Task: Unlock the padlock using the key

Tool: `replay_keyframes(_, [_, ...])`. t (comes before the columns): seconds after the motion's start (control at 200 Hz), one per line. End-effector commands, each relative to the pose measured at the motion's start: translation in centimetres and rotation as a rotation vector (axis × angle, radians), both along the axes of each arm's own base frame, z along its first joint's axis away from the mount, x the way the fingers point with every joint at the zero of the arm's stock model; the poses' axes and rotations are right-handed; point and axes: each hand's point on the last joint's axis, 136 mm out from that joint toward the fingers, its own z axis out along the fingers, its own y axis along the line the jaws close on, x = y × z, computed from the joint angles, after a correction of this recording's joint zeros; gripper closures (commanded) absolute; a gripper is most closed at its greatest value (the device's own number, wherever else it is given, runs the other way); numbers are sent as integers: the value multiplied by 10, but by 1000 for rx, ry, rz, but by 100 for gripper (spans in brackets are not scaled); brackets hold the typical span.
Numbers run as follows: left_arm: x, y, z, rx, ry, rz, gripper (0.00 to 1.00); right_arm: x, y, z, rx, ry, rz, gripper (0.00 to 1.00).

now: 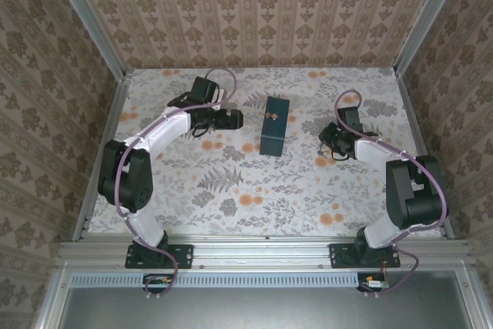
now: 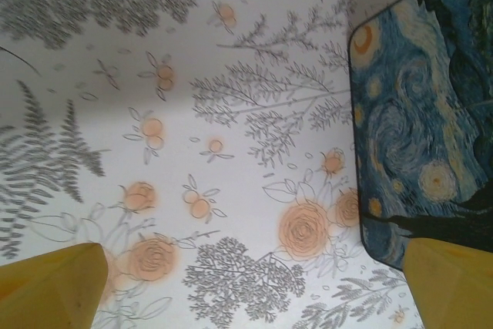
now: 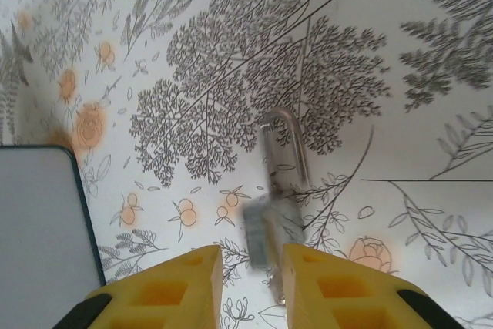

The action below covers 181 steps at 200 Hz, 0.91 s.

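padlock (image 3: 266,229), likely slick rigid metal, blurs between parted fingers (image 3: 166,290) of right gripper (image 3: 253,256), clamp unclear; pinch its flat body. left gripper (image 2: 254,256) gapes empty.

The L arm (image 1: 162,132) goes up from its base, bends, then reaches fwd and to the R. The L hand (image 1: 231,119) at its tip is spread wide, w/ its two yellow fingers (image 2: 54,287) far apart at the bottom corners of the wrist cam pic. The R arm (image 1: 408,182) goes up from its base, bends, then reaches fwd and to the L, and the R hand (image 1: 333,140) has its yellow fingers (image 3: 166,290) close together w/ just a small gap, so I can't tell if they squeeze anything.
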Motion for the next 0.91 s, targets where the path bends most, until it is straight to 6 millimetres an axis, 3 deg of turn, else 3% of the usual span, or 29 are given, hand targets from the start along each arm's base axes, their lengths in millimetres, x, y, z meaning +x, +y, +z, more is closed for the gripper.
replay_keyframes(0.0, [2,15,8,75,-47,17,0,6,6,9,-19,-22,98,70])
replay_keyframes(0.13, [0,14,7,61,-35,20,0,7,3,21,-46,-45,113,66])
replay_keyframes(0.165, [-2,8,7,30,-29,6,0,10,14,28,-7,-81,151,67])
replay_keyframes(0.23, [-5,-9,9,-80,-9,-18,0,18,44,37,96,-151,248,79])
replay_keyframes(0.315, [-13,-41,16,-275,55,-84,0,25,78,28,186,-160,341,93])
replay_keyframes(0.44, [-25,-71,22,-325,78,-146,0,35,106,9,288,-183,376,97])
replay_keyframes(0.585, [-37,-98,30,-493,131,-216,0,45,146,4,381,-208,463,98])
replay_keyframes(0.785, [-41,-111,19,-508,174,-238,0,50,188,-2,403,-195,538,99])
replay_keyframes(0.9, [-37,-106,13,-511,190,-208,0,52,218,-5,420,-182,586,99])
